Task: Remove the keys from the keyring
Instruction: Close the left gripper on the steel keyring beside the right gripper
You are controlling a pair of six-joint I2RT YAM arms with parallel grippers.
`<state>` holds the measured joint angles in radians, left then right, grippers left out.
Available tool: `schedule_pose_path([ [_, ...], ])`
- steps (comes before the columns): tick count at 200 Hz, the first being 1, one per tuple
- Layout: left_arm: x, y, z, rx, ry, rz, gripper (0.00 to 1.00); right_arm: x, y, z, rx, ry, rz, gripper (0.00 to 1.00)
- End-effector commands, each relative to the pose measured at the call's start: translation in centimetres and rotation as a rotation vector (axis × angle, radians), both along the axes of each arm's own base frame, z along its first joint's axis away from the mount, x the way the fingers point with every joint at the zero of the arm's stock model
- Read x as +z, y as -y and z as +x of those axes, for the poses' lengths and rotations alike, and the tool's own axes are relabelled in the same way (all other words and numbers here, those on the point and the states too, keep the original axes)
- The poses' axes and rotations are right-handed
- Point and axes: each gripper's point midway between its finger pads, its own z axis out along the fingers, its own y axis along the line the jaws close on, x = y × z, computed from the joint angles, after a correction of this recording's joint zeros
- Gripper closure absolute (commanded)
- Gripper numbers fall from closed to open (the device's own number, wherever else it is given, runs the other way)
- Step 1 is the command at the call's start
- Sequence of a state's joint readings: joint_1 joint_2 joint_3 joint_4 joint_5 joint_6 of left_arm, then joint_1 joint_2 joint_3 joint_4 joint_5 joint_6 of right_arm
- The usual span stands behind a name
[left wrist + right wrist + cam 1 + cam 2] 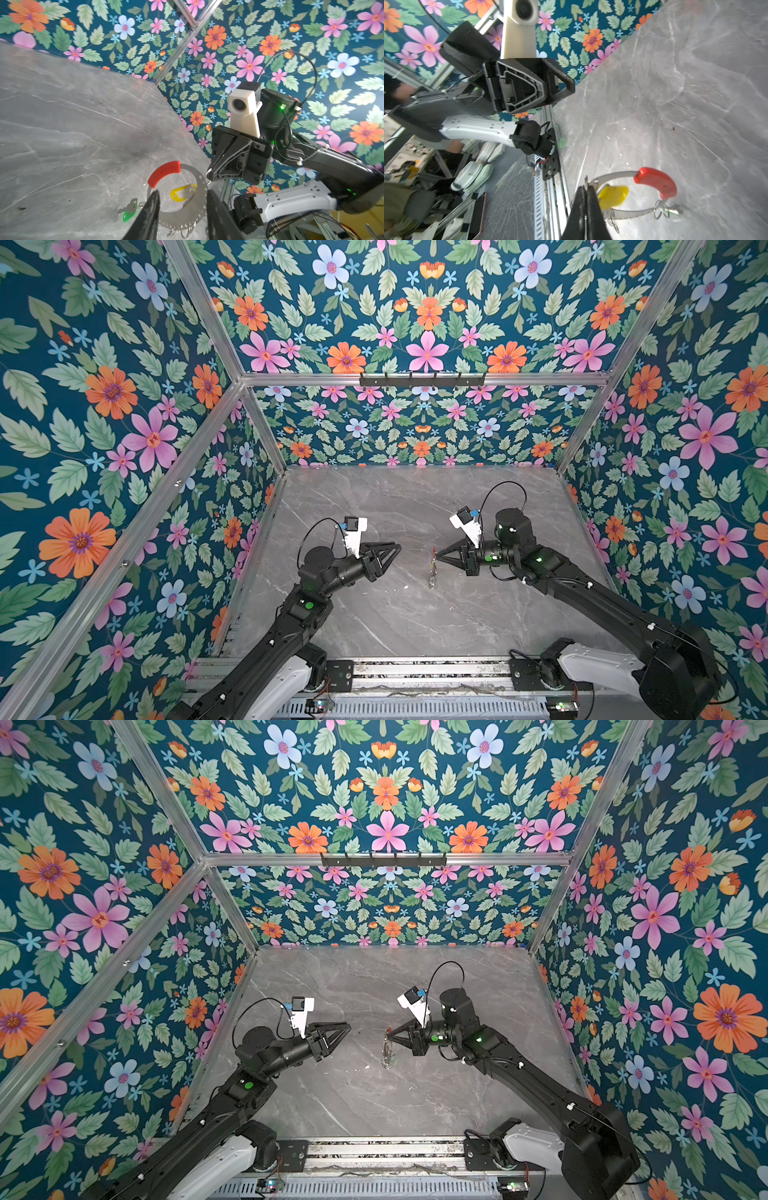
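Pinching the keyring [656,184] rim: right claw [585,188]

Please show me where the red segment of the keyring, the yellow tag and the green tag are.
red segment [164,172]: left wrist view, middle of the red arc.
yellow tag [613,195]: right wrist view, middle of its face.
green tag [128,216]: left wrist view, its lower green part.

Keyring [200,184] beyond left hand [182,194]
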<state>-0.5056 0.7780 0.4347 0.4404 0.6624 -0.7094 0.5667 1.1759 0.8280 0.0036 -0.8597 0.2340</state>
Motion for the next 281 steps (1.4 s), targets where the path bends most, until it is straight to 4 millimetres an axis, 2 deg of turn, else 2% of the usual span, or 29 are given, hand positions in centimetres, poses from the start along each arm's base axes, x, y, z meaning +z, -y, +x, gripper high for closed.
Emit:
schedule_pose_path([
  [1, 3.1, 1.1, -2.3, -0.136, 0.115, -0.082, 0.66, 2.3, -1.1, -1.5, 0.11, 0.03, 0.077, 1.0],
  [34, 4.4, 1.9, -4.0, -0.214, 0.173, -0.119, 0.69, 3.8, -1.9, -2.3, 0.151, 0.047, 0.114, 1.0],
  [98, 4.0, 3.7, -5.2, -0.31, 0.184, -0.098, 0.83, 5.9, -2.6, -2.8, 0.166, 0.078, 0.165, 1.0],
  [151, 4.6, 4.0, -6.3, -0.363, 0.21, -0.119, 0.83, 6.3, -2.8, -3.0, 0.181, 0.081, 0.172, 1.0],
  [184, 4.5, 4.1, -6.2, -0.361, 0.206, -0.118, 0.84, 6.4, -2.9, -3.2, 0.191, 0.083, 0.174, 1.0],
  [228, 4.9, 3.5, -5.9, -0.31, 0.221, -0.117, 0.66, 6.5, -2.7, -3.8, 0.201, 0.087, 0.175, 1.0],
  [241, 5.0, 3.3, -5.9, -0.294, 0.232, -0.11, 0.64, 6.7, -2.5, -4.0, 0.2, 0.093, 0.179, 1.0],
  [281, 5.0, 3.5, -6.1, -0.317, 0.23, -0.11, 0.71, 7.1, -2.9, -4.8, 0.228, 0.104, 0.187, 1.0],
])
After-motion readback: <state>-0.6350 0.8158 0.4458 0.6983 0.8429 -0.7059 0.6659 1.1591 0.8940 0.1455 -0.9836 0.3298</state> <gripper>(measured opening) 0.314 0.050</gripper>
